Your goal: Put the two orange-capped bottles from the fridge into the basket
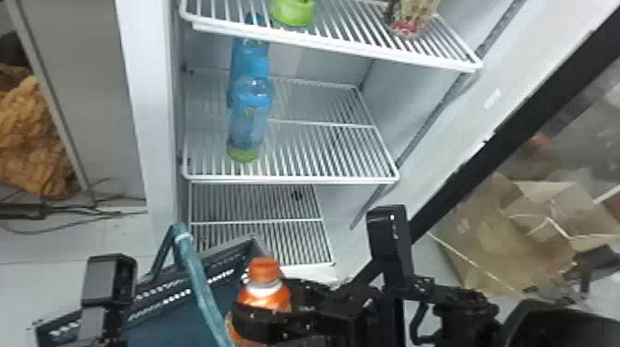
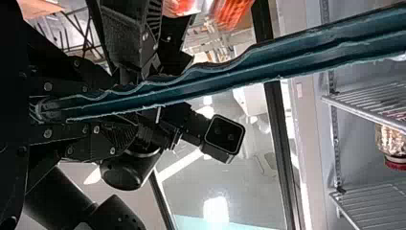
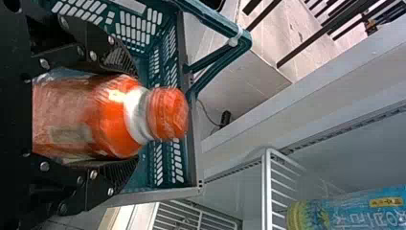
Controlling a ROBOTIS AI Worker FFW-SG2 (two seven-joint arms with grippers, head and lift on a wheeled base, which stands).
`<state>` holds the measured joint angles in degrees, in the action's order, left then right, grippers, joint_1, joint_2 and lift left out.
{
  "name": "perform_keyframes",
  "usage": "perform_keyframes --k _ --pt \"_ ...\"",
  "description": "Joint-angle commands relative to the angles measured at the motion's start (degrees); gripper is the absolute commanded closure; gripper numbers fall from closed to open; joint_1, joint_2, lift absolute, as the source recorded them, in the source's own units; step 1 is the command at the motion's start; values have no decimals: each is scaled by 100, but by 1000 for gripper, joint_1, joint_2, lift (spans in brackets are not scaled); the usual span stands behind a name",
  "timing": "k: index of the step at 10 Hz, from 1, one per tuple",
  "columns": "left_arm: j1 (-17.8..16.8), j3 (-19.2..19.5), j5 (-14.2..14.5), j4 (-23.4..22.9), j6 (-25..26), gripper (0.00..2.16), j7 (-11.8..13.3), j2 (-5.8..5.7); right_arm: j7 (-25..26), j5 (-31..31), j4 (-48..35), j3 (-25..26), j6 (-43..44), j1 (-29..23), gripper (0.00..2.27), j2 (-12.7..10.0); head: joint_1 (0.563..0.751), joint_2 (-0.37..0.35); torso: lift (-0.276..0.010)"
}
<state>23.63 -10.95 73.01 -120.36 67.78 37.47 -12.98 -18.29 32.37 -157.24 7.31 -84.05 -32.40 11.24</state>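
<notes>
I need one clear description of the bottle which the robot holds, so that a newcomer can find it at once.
Start at the open fridge and look down to the dark teal basket. Beside the basket's handle, the right gripper clasps the bottle, roughly upright. Its orange cap and orange shoulder distinguish it from the blue bottles inside.
</notes>
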Motion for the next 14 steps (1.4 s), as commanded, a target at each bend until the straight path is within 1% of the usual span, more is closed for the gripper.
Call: perform_keyframes --k 1,3,6,8,10,11,12,14 --pt "-1 -1 0 6 0 1173 -3 -2 1 88 38 -11 52 20 432 1 695 -350 -235" --pt "-1 -1 0 6 0 1173 6 -2 -8 156 38 1 80 20 355 10 695 -350 -235" --pt "-1 -1 12 6 0 1173 6 6 -8 179 24 1 151 20 354 1 695 -350 -235" --pt "-1 -1 0 6 0 1173 6 6 1 65 -19 46 615 -92 355 -43 695 -350 -235" --pt "-1 -1 0 6 0 1173 -3 6 98 -324 -75 138 1712 -289 360 -149 695 -350 -235" --pt "-1 10 0 6 0 1173 6 6 203 -495 24 138 2555 -444 358 -175 695 -350 -235" --pt "-1 10 0 6 0 1173 6 6 362 -552 178 115 3610 -612 355 -219 695 -350 -235" --pt "-1 -1 0 6 0 1173 6 6 555 -769 713 115 5368 -739 355 -298 695 -350 -235"
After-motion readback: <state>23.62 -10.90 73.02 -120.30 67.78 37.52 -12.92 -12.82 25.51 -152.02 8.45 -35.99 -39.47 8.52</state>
